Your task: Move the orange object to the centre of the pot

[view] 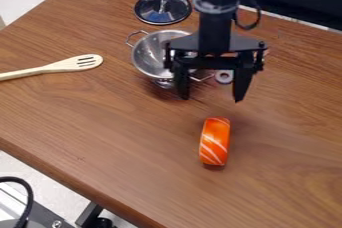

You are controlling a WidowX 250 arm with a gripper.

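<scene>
1. Camera view: my gripper (pixel 211 99) hangs wide open, with nothing in it.
2. The orange object (pixel 215 141) lies on the table (pixel 120 137), at six o'clock from the jaws.
3. Its long side runs about twelve to six. The jaws open nine to three, so I think they can pinch its thin way.
4. The pot (pixel 141 57) sits at eleven o'clock from it.

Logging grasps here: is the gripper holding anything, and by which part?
Nothing; the gripper is open, and the orange object lies on the table.
</scene>
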